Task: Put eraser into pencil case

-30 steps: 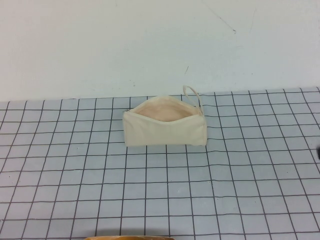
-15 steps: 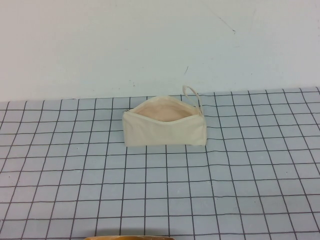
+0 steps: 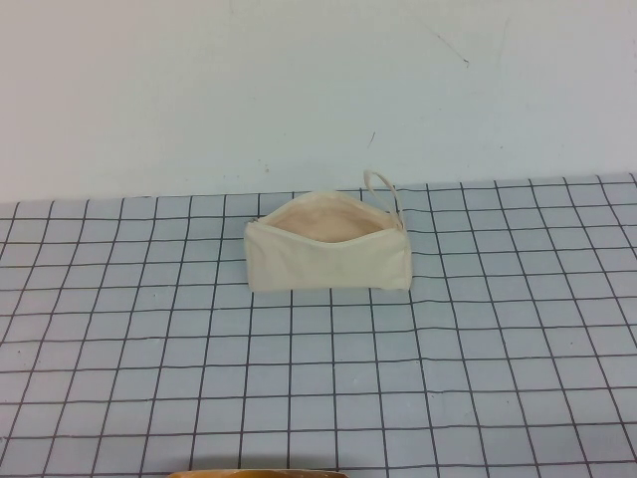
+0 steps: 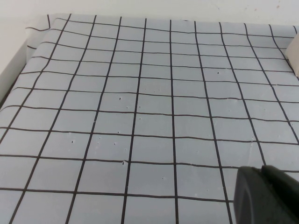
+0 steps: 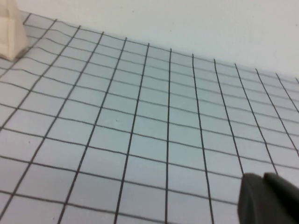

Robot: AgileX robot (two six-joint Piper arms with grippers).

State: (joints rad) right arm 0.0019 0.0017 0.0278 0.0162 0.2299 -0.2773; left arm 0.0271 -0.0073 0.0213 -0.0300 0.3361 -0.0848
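The pencil case (image 3: 328, 249) is a cream-white fabric pouch standing on the gridded mat in the middle of the high view. Its top gapes open onto pinkish-beige lining, and a cord loop (image 3: 381, 185) sticks up at its right end. The eraser is not in view in any frame. Neither gripper shows in the high view. The left gripper (image 4: 261, 175) shows only as dark fingers pressed together over bare mat, with a corner of the pouch (image 4: 296, 58) far off. The right gripper (image 5: 263, 179) looks the same, shut and empty, with the pouch's end (image 5: 10, 32) far away.
The grey mat with black grid lines (image 3: 478, 378) covers the table up to a white wall (image 3: 299, 90). A thin orange-brown rim (image 3: 259, 474) shows at the near edge of the high view.
A small dark sliver at the right edge of the high view one second ago is gone. The pencil case has not moved.
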